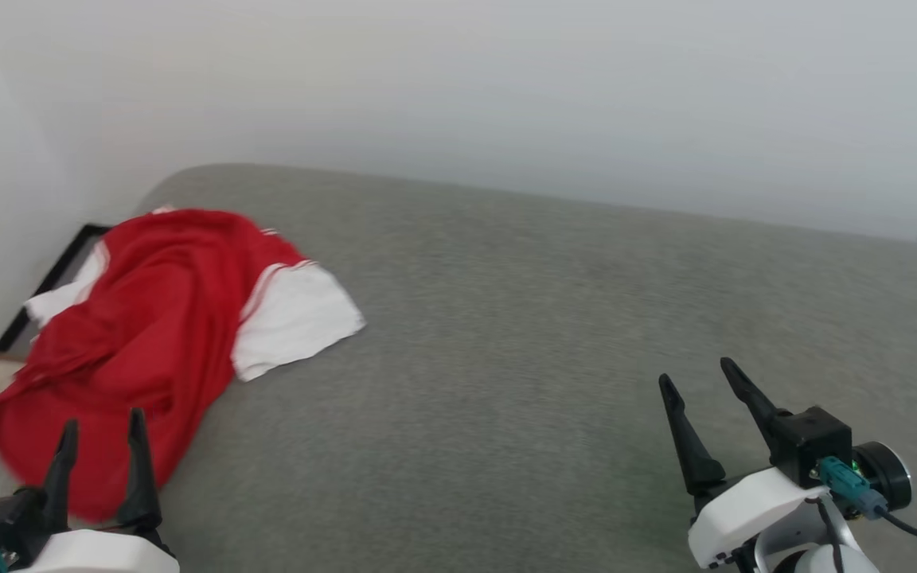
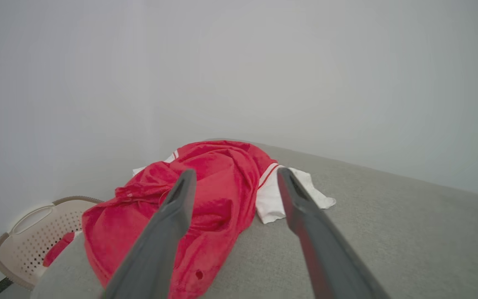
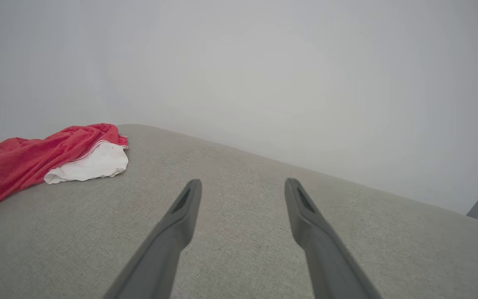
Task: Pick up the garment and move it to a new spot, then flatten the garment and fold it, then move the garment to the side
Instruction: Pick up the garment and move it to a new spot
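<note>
The garment [image 1: 148,334] is a red shirt with white sleeves, lying crumpled at the left end of the grey padded surface [image 1: 546,358], its lower part hanging over the left edge. In the left wrist view the garment [image 2: 218,191] lies straight ahead, seen between the two fingers. My left gripper [image 1: 104,430] is open at the lower left, its tips over the garment's near edge, holding nothing. Far from the cloth, my right gripper [image 1: 697,380] hovers open over bare surface at the lower right. The right wrist view has the garment [image 3: 35,158] at its far left.
A beige perforated laundry basket [image 2: 31,236] stands on the floor left of the surface, with a bit of red cloth in it. A pale wall rises behind the surface. A dark frame edge [image 1: 44,278] runs along the floor at the left.
</note>
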Tool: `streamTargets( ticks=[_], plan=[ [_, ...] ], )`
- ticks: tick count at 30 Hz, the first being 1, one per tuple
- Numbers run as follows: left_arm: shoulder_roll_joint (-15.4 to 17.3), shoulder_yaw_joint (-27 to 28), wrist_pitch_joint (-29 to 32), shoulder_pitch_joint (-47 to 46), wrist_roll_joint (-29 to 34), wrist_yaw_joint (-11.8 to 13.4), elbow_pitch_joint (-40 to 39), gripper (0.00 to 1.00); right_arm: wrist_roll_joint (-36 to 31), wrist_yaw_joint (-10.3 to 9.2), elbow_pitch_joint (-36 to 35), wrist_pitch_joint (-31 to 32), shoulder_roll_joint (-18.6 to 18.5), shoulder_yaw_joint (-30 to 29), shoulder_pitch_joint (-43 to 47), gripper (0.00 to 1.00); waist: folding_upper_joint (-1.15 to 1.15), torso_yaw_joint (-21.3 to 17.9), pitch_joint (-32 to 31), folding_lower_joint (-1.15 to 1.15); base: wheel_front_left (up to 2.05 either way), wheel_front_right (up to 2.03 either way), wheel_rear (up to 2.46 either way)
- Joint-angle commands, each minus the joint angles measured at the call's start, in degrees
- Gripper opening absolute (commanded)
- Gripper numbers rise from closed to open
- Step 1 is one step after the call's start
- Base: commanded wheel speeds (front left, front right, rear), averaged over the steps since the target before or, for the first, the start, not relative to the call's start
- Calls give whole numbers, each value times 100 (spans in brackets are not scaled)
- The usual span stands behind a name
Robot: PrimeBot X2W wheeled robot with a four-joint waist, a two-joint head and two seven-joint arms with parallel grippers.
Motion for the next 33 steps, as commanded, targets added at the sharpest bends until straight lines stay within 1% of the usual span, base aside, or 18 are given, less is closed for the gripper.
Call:
streamTargets(
  ticks=[1, 8, 15, 22, 25, 28, 33],
  plan=[
    [11, 0, 25, -1, -43, 22, -6, 100, 39, -2, 0, 16, 0, 16, -41, 100, 0, 256, -44, 0, 0, 0, 0],
    [47, 48, 86, 35, -118, 95, -60, 100, 80, -2, -33, 31, 37, 214, -74, 100, 0, 870, -82, 0, 0, 0, 0],
    [26, 86, 140, 83, -202, 157, -110, 100, 112, -2, -48, 51, 64, 318, -118, 100, 0, 1358, -80, 0, 0, 0, 0],
    [16, 145, 170, 24, -331, 200, -95, 100, 115, -2, -49, 30, 67, 257, -129, 100, 0, 1525, -35, 0, 0, 0, 0],
    [58, 141, 193, -133, -413, 152, -14, 100, 102, -2, -71, 47, 74, 210, -136, 100, 0, 1538, 12, 0, 0, 0, 0],
    [175, 38, 234, -315, -321, 97, 125, 100, 58, -2, -83, 50, 85, 149, -144, 100, 0, 1508, 80, 0, 0, 0, 0],
    [317, -23, 255, -855, -441, -29, 418, 100, -5, -2, -141, 93, 98, 81, -227, 100, 0, 1335, 311, 0, 0, 0, 0]
  ],
)
